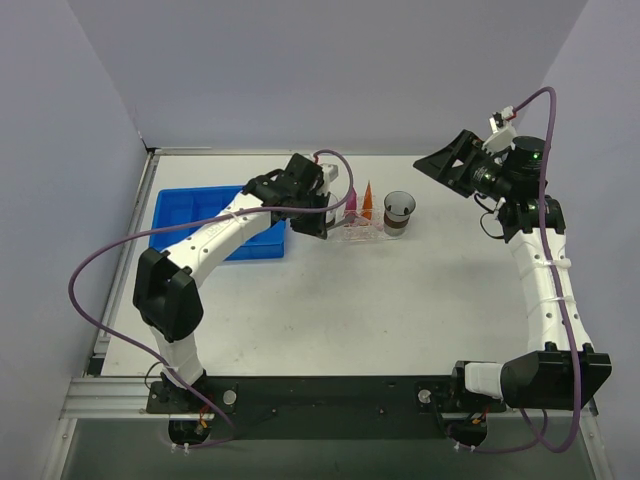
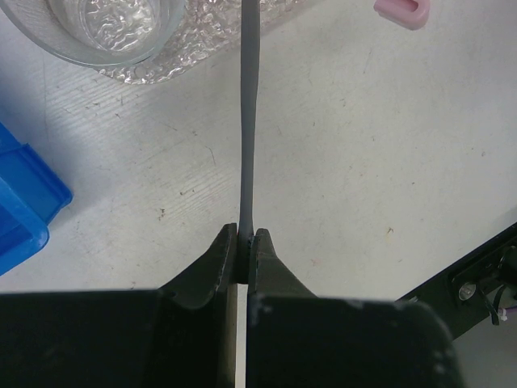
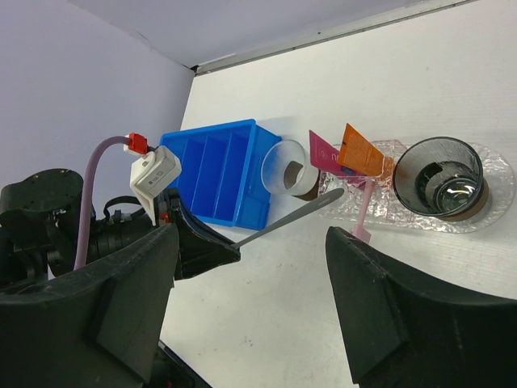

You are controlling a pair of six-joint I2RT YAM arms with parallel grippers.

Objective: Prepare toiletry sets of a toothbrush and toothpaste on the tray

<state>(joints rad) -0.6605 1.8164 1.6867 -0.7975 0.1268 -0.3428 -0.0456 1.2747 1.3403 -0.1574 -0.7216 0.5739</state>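
Note:
My left gripper (image 2: 245, 238) is shut on the near end of the grey toothbrush (image 2: 249, 121). The stick's far end reaches the edge of the clear bumpy tray (image 2: 212, 34), beside a clear cup (image 2: 105, 24). In the top view the left gripper (image 1: 322, 222) is at the tray's left end (image 1: 372, 238). The pink tube (image 3: 325, 151) and the orange tube (image 3: 361, 152) stand on the tray with their crimped ends up. The grey toothbrush also shows in the right wrist view (image 3: 291, 220). My right gripper (image 1: 450, 165) is open and empty, held high at the right, apart from the tray.
A blue bin (image 1: 215, 220) lies left of the tray, under the left arm. A dark cup (image 3: 440, 182) stands at the tray's right end. A pink toothbrush (image 3: 363, 212) lies half off the tray's near edge. The table's black front rail (image 1: 330, 395) is at the near edge.

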